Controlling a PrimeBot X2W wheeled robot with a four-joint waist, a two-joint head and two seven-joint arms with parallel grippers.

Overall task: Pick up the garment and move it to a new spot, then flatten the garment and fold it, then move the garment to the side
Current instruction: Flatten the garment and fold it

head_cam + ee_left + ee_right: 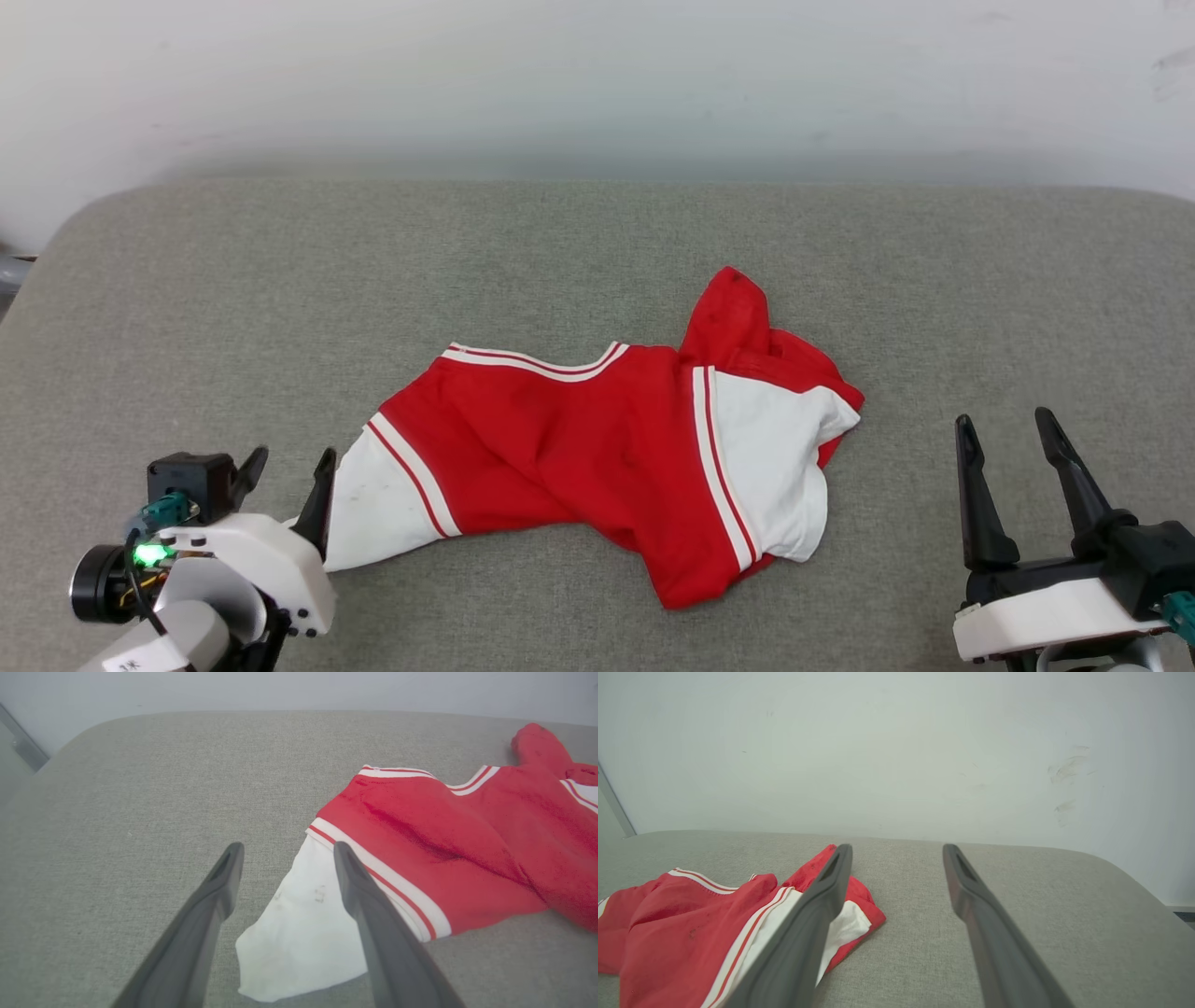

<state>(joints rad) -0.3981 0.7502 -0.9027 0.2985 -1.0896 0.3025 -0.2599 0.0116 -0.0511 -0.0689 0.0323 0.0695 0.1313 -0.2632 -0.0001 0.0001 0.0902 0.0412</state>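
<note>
The garment (579, 448) lies crumpled on the grey cushioned surface (597, 252), a red jersey with white sleeves and striped trim; no lettering shows. My left gripper (289, 459) is open at the lower left, its fingertips beside the white left sleeve (383, 509). In the left wrist view that sleeve (303, 933) lies between and under the open left gripper (285, 849). At the lower right my right gripper (1004, 425) stands open, apart from the garment's right sleeve (775, 467). The right wrist view shows the garment (691, 924) left of the open right gripper (896, 848).
A pale wall (597, 75) rises behind the surface's far edge. The surface's rounded corners show at the far left (84, 215) and, in the right wrist view, at the far right (1120, 868). Bare grey fabric lies all around the garment.
</note>
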